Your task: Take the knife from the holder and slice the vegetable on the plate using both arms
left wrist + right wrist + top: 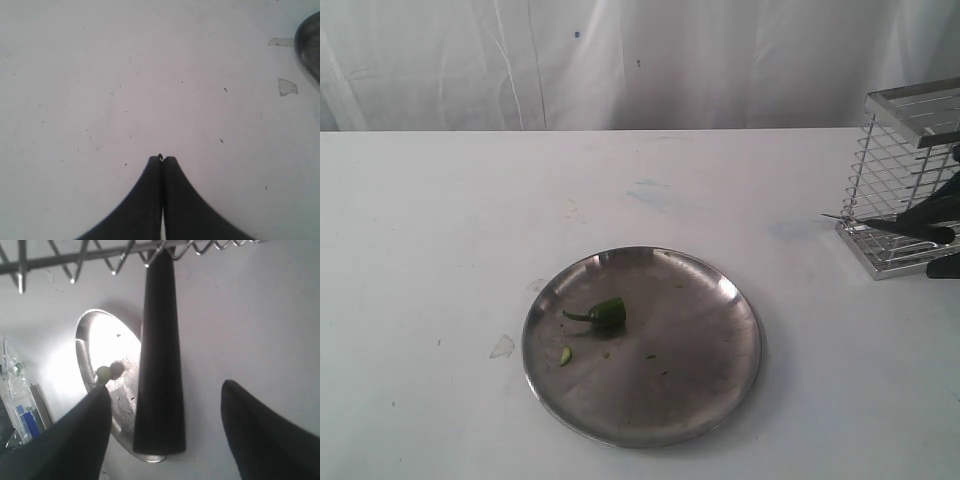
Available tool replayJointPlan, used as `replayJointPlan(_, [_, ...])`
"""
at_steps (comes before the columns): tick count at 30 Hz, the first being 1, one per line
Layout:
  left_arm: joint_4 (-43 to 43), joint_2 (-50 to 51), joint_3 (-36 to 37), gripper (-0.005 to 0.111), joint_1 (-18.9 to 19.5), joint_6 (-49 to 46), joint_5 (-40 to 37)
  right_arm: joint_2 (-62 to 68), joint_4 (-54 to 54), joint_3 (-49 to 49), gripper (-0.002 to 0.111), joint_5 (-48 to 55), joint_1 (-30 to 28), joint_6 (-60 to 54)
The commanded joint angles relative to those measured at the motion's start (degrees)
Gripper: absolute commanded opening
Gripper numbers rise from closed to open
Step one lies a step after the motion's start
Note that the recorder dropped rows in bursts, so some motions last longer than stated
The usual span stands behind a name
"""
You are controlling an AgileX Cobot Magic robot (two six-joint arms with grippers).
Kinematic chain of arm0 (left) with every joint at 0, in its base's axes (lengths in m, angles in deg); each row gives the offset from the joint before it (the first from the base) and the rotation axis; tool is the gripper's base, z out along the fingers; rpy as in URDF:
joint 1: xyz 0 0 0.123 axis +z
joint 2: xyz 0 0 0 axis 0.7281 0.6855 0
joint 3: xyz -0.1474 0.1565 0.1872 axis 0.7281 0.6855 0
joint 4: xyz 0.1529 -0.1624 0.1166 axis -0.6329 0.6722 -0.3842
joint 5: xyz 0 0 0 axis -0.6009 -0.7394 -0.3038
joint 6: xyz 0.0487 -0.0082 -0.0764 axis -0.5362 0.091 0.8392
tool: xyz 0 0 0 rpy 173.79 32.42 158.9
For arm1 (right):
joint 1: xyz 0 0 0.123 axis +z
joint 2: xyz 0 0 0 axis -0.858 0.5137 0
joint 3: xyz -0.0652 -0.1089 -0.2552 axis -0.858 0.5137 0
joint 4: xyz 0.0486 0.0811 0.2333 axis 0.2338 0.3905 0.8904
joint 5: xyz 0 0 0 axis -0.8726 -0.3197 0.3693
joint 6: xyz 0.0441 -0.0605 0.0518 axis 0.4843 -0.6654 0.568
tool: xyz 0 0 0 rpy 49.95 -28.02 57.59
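The left pincer (161, 161) sits clamped tight, jaws pressed together; the right pincer (164, 389) gapes, its jaws spread wide apart.

plate (710, 395): dull grey steel, soft sheen
holder (890, 170): shiny silver wire, flat metal rim
knife (160, 370): matt black handle
table (440, 220): matt white, faintly smudged
backdrop (620, 60): white cloth

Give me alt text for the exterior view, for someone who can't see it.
A round steel plate on a white table holds a dark green chili piece and a small slice. At the right edge, a black-handled knife sticks out of a wire holder, its tip pointing left.
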Motion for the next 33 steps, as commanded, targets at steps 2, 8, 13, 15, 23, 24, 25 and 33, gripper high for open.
replayJointPlan(2, [0.3,-0.3,0.2,0.0,-0.3,0.1,-1.1,2.4,3.3,0.1,0.059,-1.3,-0.2,-3.1])
replayJointPlan(8, [0.3,-0.3,0.2,0.0,-0.3,0.1,-1.1,4.2,4.0,0.1,0.043,-1.3,-0.2,-3.1])
replayJointPlan(13, [0.3,-0.3,0.2,0.0,-0.3,0.1,-1.1,4.2,4.5,0.1,0.025,-0.8,-0.2,-3.1])
replayJointPlan(15, [0.3,-0.3,0.2,0.0,-0.3,0.1,-1.1,4.2,5.2,0.1,0.021,0.0,-0.2,-3.1])
replayJointPlan(23, [0.3,-0.3,0.2,0.0,-0.3,0.1,-1.1,2.3,6.3,0.1,0.004,2.2,-0.2,-3.1])
replayJointPlan(24, [0.3,-0.3,0.2,0.0,-0.3,0.1,-1.1,1.7,6.3,0.1,0.002,2.2,-0.2,-3.1])
replayJointPlan(25, [0.3,-0.3,0.2,0.0,-0.3,0.1,-1.1,1.0,6.3,0.1,0.0,2.2,-0.2,-3.1])
replayJointPlan(33, [0.3,-0.3,0.2,0.0,-0.3,0.1,-1.1,-3.2,1.9,-3.4,0.0,2.2,-0.1,-0.4])
